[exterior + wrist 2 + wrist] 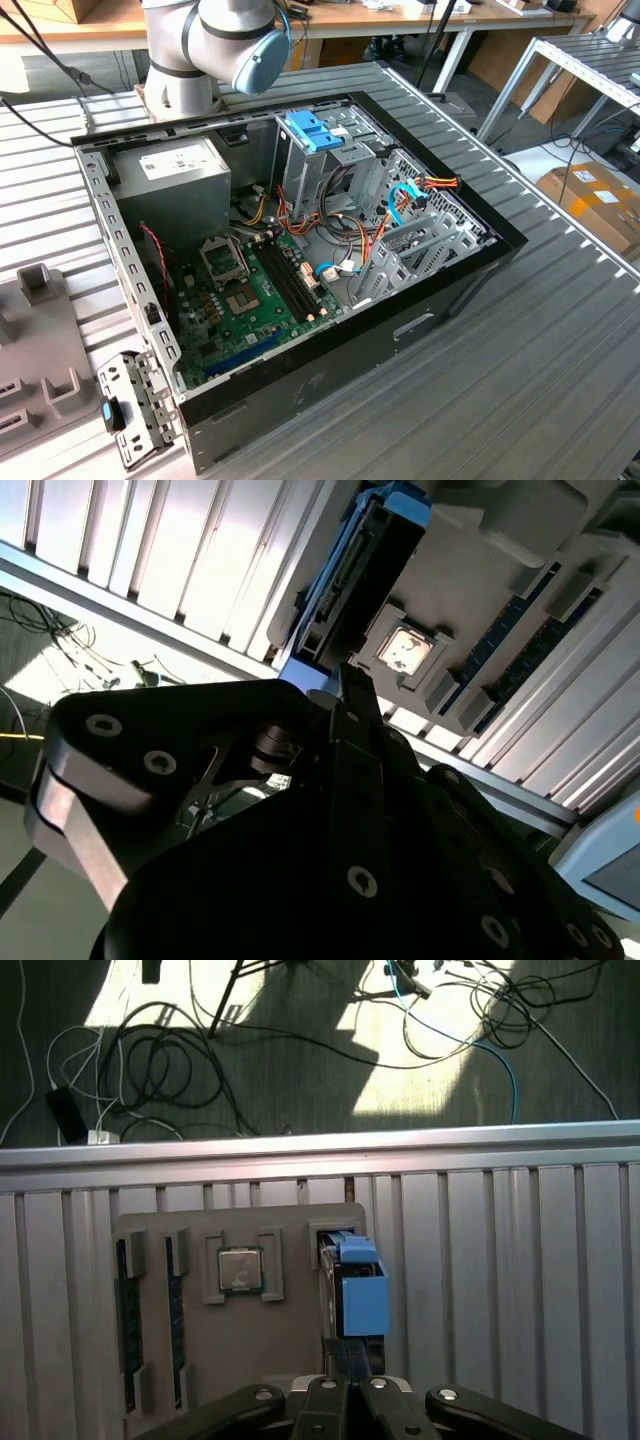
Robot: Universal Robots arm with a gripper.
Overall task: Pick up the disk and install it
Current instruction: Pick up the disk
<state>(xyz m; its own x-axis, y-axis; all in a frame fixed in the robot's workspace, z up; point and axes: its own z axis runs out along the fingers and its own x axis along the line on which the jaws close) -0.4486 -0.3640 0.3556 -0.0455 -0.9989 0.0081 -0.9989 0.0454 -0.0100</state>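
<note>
The disk stands on its edge in a slot of the grey tray, its light-blue carrier uppermost in the first wrist view. The end effector sits above the disk's near end, clear of it. It is shut, but not clenched on the disk. In the second wrist view the end effector's dark linkage overlaps a blue corner of the disk, which is seated in the tray.

Just beside the disk a processor chip lies flat in its own square recess. On the chip's far side two memory sticks rest in long slots, so the chip lies between them and the disk. The tray rests on the slatted worktop. Past the worktop's edge, loose cables sprawl over the floor.

In the exterior view the open case lies on its side in the middle of the worktop, with the arm rising at eleven o'clock from it. Inside, the motherboard is bare, a power supply sits at ten o'clock, and a tall cage at twelve o'clock carries a blue bracket. The tray lies at eight o'clock from the case. A loose metal plate sits at the case's seven o'clock corner.
</note>
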